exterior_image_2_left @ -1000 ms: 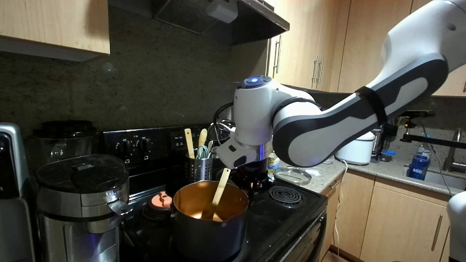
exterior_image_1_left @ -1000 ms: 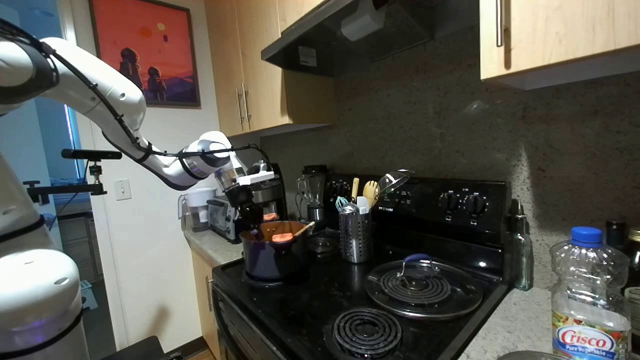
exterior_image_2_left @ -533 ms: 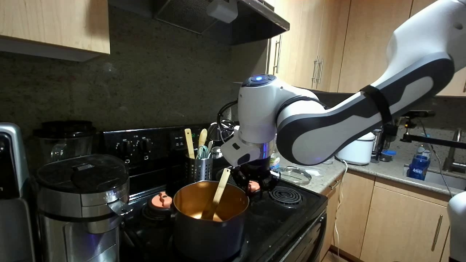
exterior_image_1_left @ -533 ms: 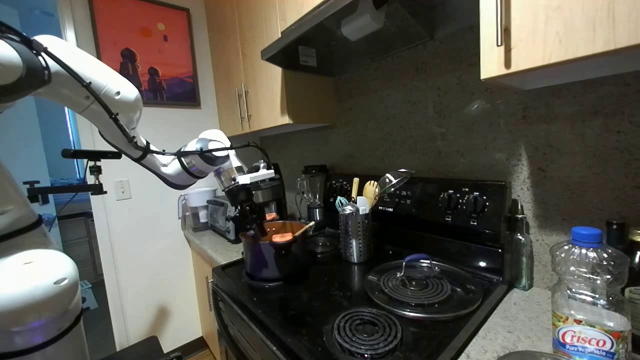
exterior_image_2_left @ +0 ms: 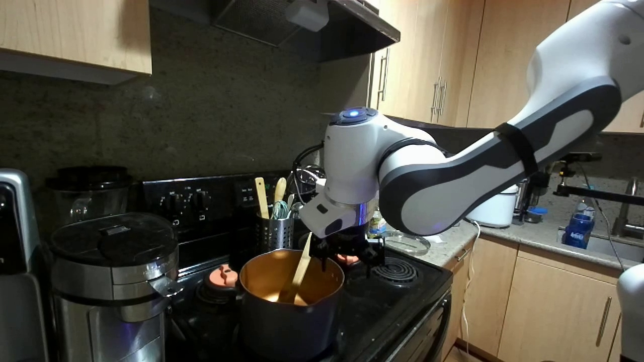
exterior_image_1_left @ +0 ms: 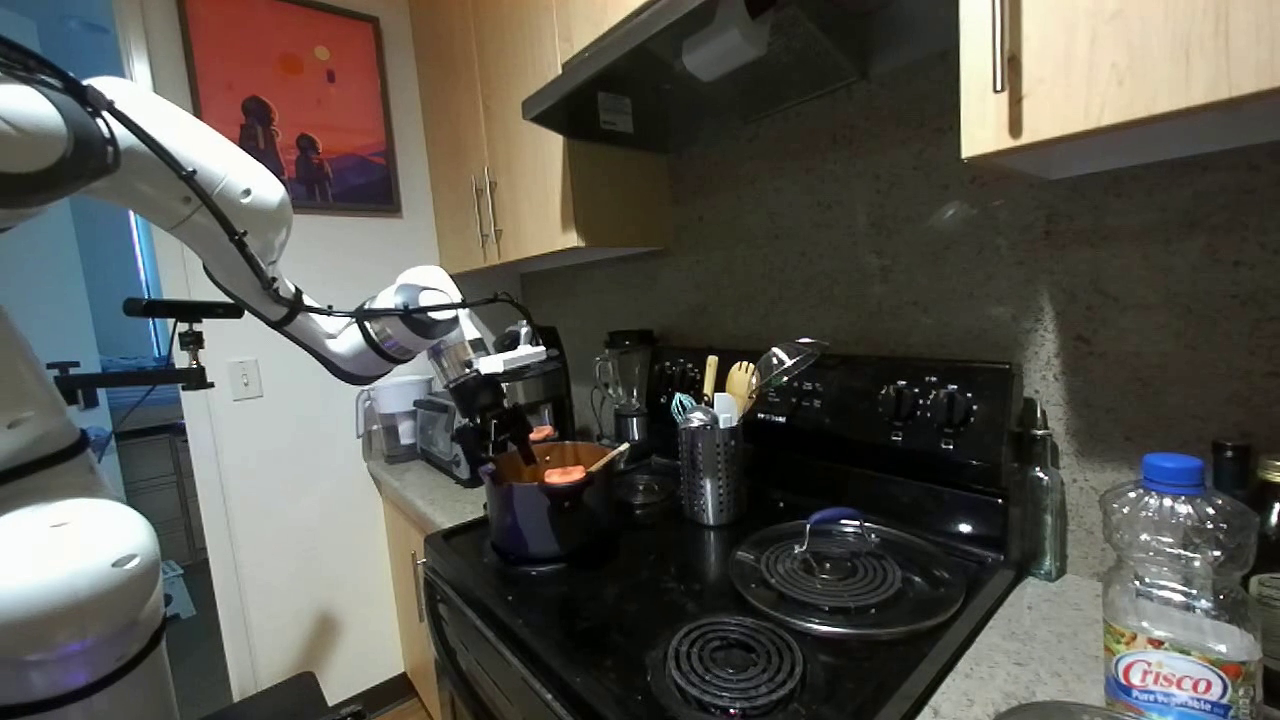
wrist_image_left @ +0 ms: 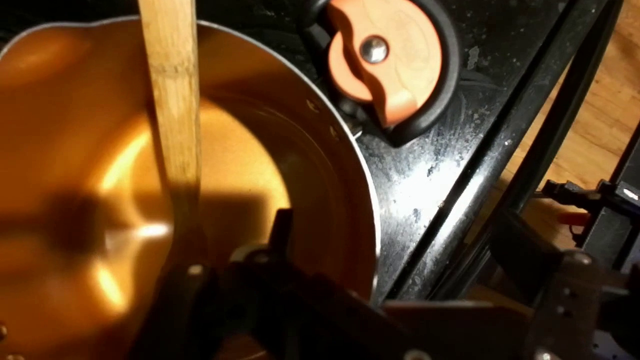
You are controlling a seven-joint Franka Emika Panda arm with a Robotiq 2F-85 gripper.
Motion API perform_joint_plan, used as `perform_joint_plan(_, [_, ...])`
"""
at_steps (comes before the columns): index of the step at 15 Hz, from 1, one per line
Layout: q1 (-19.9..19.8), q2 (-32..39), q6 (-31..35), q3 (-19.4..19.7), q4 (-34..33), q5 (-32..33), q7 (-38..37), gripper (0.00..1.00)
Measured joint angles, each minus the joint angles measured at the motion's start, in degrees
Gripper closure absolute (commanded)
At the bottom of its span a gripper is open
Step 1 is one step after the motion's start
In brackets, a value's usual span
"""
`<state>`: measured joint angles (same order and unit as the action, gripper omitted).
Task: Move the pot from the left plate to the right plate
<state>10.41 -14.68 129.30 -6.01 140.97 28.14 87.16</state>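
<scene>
The dark pot [exterior_image_1_left: 550,515] with its copper-coloured inside [wrist_image_left: 235,165] stands upright on the left plate at the stove's near-left corner, largely hiding that plate. Orange-topped side handles show, such as the handle [wrist_image_left: 385,55] in the wrist view. The right plate [exterior_image_1_left: 735,660], a bare coil, lies across the stovetop; an exterior view also shows this coil [exterior_image_2_left: 395,270]. My gripper [exterior_image_2_left: 347,264] is open at the pot's rim, jaws wide apart and nothing between them pressed. In the wrist view one finger [wrist_image_left: 284,227] is over the pot's inside, the other finger [wrist_image_left: 525,240] outside the rim.
A wooden utensil [exterior_image_2_left: 302,271] leans in the pot, its handle sticking up. A steel utensil holder [exterior_image_1_left: 712,475] stands behind. The glass lid [exterior_image_1_left: 850,580] covers the back-right coil. A coffee maker [exterior_image_2_left: 113,281] is close beside the pot. An oil bottle [exterior_image_1_left: 1180,600] stands on the counter.
The gripper's fingers have spread from shut to wide open. The arm first drew back a little, then came down and closer to the pot's rim. The pot appears in the same place.
</scene>
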Motion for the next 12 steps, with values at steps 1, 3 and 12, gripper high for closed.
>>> perform_joint_plan(1, [0.2, 0.8, 1.0, 0.0, -0.1, 0.0, 0.8, 0.00])
perform_joint_plan(3, [0.5, 2.6, 2.7, 0.0, -0.5, 0.0, 2.5, 0.00])
perform_joint_plan(12, [0.6, 7.9, 3.5, -0.6, -3.6, 0.0, 4.9, 0.79])
